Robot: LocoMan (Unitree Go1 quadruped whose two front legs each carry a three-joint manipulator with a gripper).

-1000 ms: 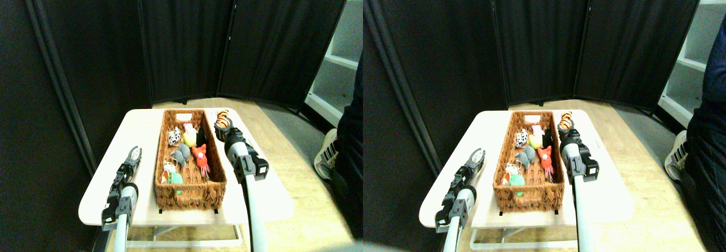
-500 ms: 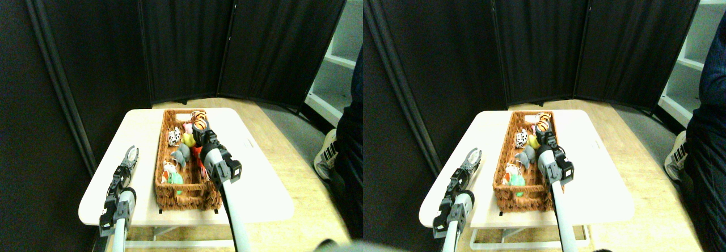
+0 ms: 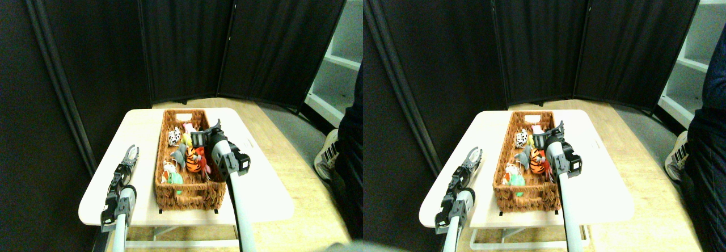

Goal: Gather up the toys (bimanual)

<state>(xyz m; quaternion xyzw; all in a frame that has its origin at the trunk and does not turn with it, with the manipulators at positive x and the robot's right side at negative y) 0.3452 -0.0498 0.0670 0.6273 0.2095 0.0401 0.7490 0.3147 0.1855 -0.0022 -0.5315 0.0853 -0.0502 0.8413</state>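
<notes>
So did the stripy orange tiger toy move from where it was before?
Yes. The striped orange plush tiger was beyond the brown woven wicker basket's far right corner; now it lies inside, mid-basket, below the right gripper.

Showing brown woven basket (image 3: 187, 192), orange black-striped tiger (image 3: 194, 159), black-and-white plush (image 3: 174, 136), grey plush (image 3: 181, 156), green plush (image 3: 174, 177), white table (image 3: 142, 128).

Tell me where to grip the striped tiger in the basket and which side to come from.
Grip the striped tiger across its round body, coming from straight above. It lies among other toys inside the wicker basket, whose walls likely block a sideways approach. The right gripper is nearest.
</notes>
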